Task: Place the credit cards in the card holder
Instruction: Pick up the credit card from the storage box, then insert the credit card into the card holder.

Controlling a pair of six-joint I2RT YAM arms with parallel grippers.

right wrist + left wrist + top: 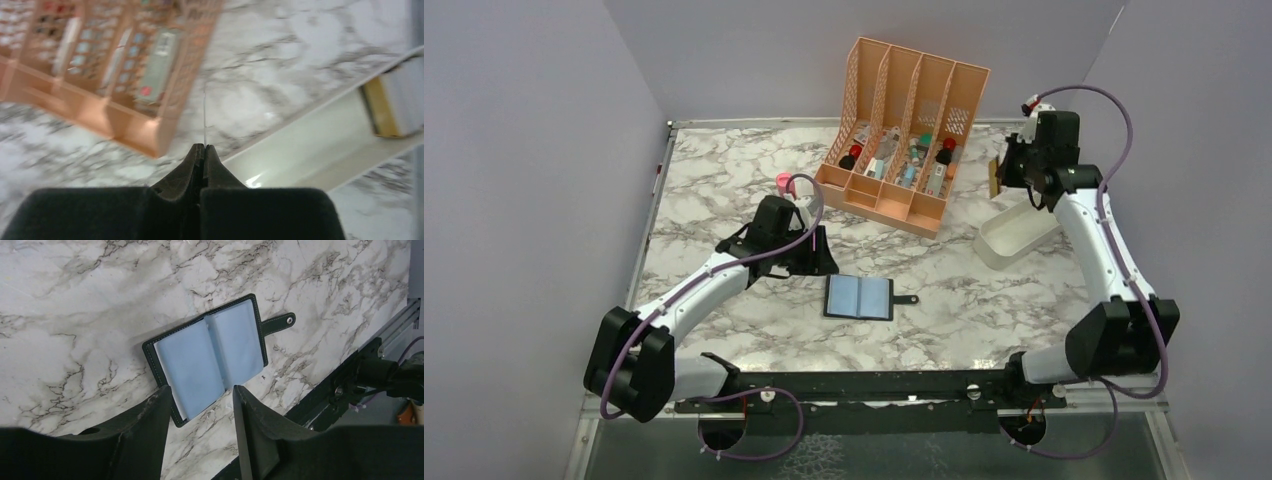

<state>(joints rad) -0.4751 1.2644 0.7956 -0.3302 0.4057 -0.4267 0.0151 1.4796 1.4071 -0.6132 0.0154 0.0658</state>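
Note:
The card holder [859, 297] lies open on the marble table, bluish-grey inner faces up; it also shows in the left wrist view [210, 352]. My left gripper [820, 258] is open and empty, just left of and behind it [200, 390]. My right gripper [1009, 172] is raised at the far right and shut on a gold credit card [996, 177], seen edge-on as a thin line [204, 117] above the fingertips [204, 146]. More credit cards [395, 102] lie stacked in the white tray [310, 145].
The white tray [1014, 238] stands at the right, below my right gripper. An orange slotted file organiser [904, 135] with small items stands at the back middle, also in the right wrist view [115, 75]. A small pink object [782, 182] sits behind my left arm.

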